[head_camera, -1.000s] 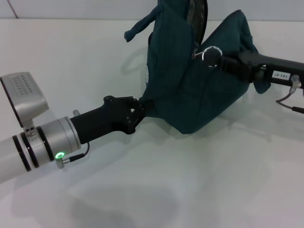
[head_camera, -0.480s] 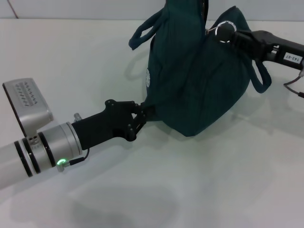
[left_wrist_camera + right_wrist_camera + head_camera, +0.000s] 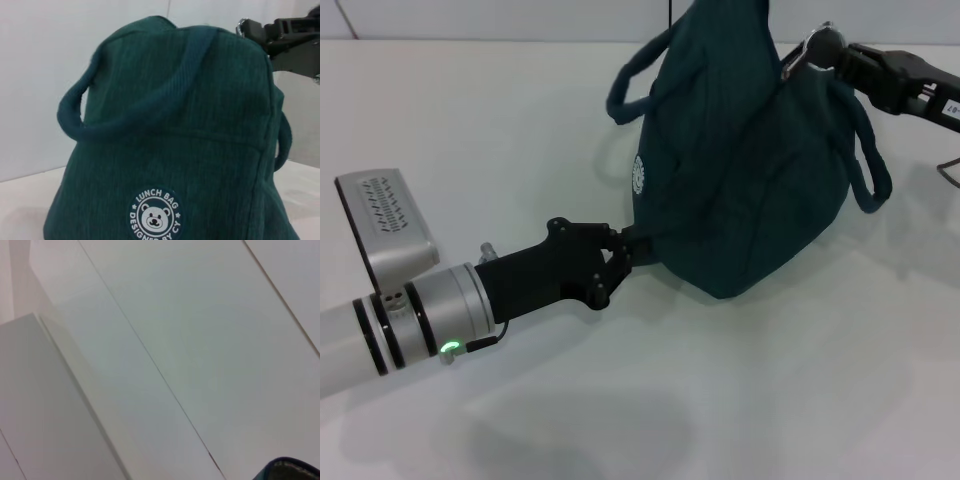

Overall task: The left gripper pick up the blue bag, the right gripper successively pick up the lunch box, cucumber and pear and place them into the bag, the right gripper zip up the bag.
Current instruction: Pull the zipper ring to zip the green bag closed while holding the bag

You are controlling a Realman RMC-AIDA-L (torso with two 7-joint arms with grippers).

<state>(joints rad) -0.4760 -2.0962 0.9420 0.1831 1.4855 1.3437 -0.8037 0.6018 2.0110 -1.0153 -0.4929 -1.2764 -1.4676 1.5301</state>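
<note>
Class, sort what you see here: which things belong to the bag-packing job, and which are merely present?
Belonging to the job:
- blue bag
- its ring zip pull
- left gripper, shut on the bag's lower corner
- right gripper, at the zip pull

Merely present:
- white table
- bear logo on the bag

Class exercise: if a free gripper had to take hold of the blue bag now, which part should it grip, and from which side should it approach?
Probably the cord handle on the blue bag: it arches clear of the fabric as an open loop on the robot's left side. Come from that side, above the left gripper clamped on the bag's lower corner.
</note>
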